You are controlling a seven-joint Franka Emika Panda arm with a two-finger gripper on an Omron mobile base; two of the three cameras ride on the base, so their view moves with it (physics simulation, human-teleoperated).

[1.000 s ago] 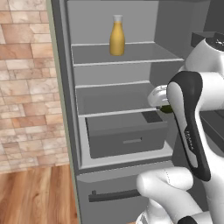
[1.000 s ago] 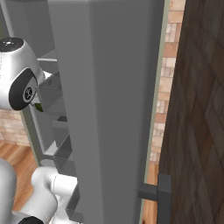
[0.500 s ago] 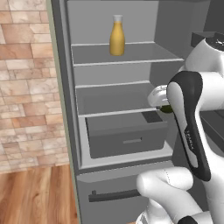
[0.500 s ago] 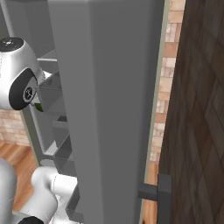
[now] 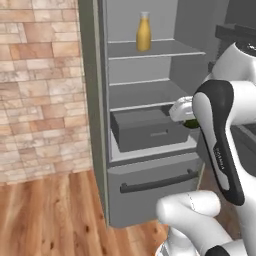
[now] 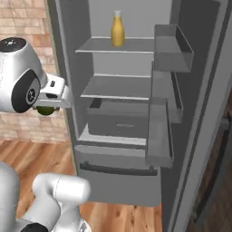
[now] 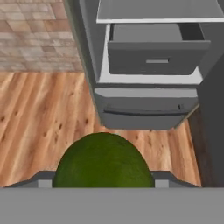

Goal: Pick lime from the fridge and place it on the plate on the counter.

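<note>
Hand (image 6: 49, 107) clamped on the lime (image 7: 103, 160), outside the open fridge (image 6: 190, 113). A bottle (image 5: 144, 32) stands on the top shelf; arm hides most of the lime.

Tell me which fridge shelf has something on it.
The top shelf: the yellow-orange bottle stands on it. The shelf below is bare.
</note>
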